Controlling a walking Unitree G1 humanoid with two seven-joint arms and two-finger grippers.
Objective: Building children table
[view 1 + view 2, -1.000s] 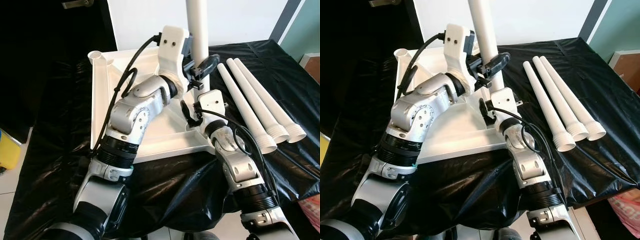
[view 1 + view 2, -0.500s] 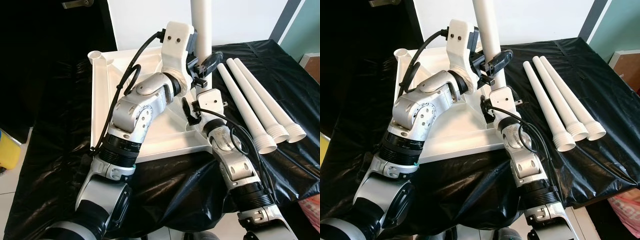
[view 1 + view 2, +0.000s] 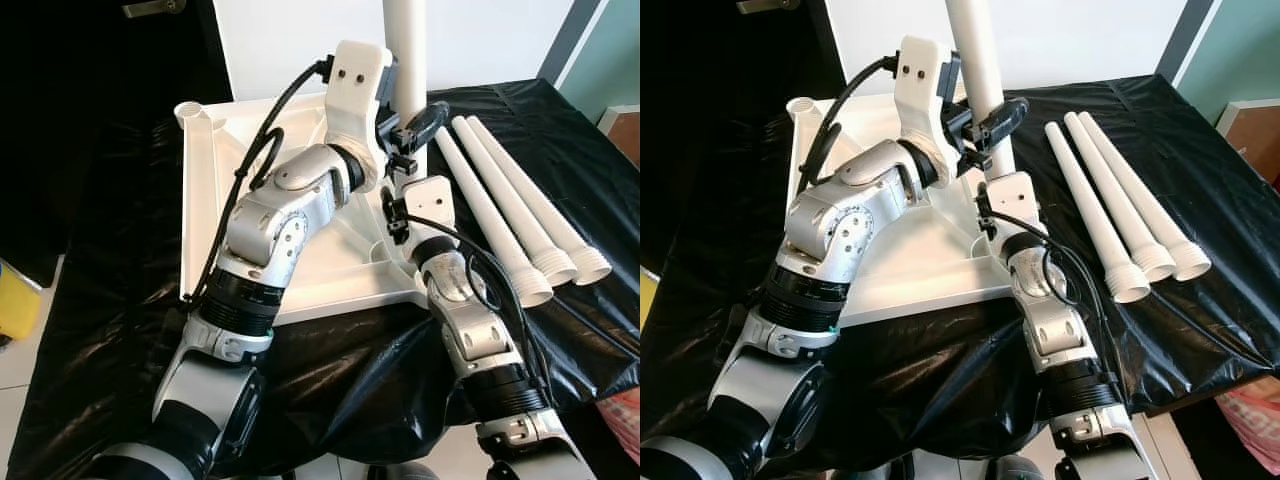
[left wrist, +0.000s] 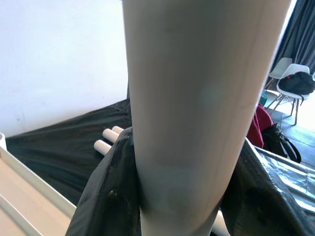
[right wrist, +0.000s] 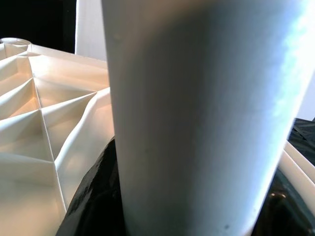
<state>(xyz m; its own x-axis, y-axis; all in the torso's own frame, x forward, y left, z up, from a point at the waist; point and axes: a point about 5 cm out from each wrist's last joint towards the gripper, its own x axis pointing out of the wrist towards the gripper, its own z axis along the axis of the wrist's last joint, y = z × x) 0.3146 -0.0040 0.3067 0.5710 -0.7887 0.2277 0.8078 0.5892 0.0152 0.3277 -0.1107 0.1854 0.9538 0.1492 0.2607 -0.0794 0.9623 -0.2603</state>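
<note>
White plastic table leg (image 3: 405, 50), upright in upturned white tabletop (image 3: 205, 190): left gripper (image 3: 405, 128) and right gripper (image 3: 398, 205) are both clamping it; your twisting risks cross-threading.

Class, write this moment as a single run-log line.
upright leg: held by both | left gripper: shut, upper | right gripper: shut, lower | tabletop: upside down | spare legs: on black sheet

Thick white plastic tube (image 4: 197, 113) upright and close, clasped low down between black fingers (image 4: 106, 196) of the left gripper (image 4: 179, 206); black plastic sheet (image 4: 64, 142) behind, three white tube ends (image 4: 109, 138) lying on it; white ribbed panel edge (image 4: 19, 182); white chair (image 4: 290, 83) beyond
</note>
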